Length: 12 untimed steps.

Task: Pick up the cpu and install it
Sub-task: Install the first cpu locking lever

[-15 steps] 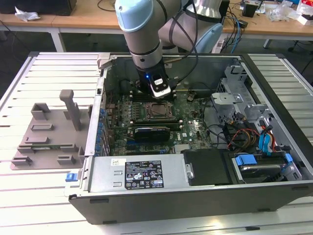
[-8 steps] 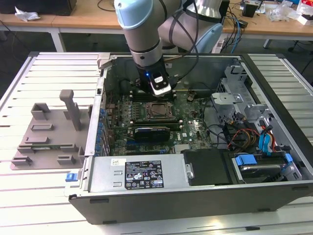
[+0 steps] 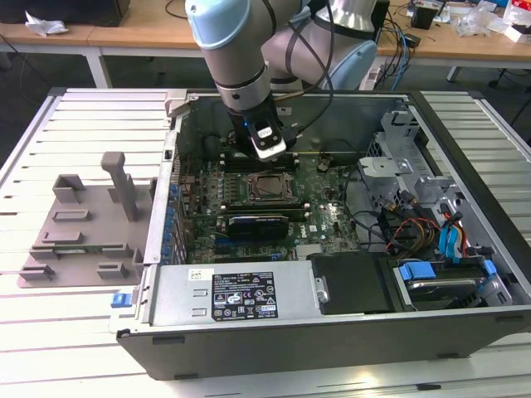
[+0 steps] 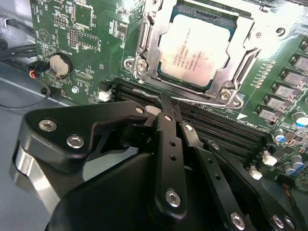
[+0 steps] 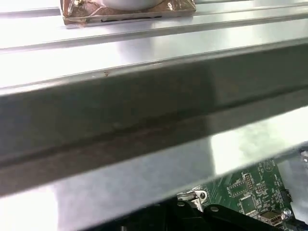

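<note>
The cpu point(image 4: 197, 48) already sits inside the socket frame point(image 4: 144, 53) on the motherboard point(image 4: 86, 38). The gripper point(image 4: 166, 103), fingers pressed together and empty, hangs just beside the frame. I judge the seating done; the frame's retention now needs care.

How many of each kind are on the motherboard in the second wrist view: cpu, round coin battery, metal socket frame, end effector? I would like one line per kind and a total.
cpu: 1
round coin battery: 1
metal socket frame: 1
end effector: 1
Total: 4
</note>
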Available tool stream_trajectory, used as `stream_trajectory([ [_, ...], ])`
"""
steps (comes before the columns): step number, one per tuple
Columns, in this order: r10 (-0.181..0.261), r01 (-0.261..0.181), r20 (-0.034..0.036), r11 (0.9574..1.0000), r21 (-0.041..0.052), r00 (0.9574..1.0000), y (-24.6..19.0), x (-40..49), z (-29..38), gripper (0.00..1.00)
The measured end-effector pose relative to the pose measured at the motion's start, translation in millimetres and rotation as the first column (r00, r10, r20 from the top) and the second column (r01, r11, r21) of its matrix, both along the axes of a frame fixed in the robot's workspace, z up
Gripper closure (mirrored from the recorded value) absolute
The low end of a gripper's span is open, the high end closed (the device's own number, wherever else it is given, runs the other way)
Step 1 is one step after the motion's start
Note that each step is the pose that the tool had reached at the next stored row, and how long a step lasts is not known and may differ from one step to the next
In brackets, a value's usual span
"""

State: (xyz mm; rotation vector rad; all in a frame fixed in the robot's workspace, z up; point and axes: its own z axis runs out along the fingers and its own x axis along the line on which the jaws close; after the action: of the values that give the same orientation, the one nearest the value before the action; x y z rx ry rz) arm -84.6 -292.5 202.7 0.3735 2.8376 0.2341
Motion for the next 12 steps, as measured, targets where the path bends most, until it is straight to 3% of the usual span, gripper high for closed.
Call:
stream_trajectory([
  [1,0.000,0.000,0.0080,1.0000,-0.0009,1.0000,0.0,-1.7,-1.7,0.89],
  [4,0.000,0.000,0.0227,1.0000,-0.0079,0.9997,0.0,-3.8,-5.4,0.89],
  [12,0.000,0.000,0.0431,0.9999,-0.0123,0.9991,0.0,-4.6,-8.8,0.89],
])
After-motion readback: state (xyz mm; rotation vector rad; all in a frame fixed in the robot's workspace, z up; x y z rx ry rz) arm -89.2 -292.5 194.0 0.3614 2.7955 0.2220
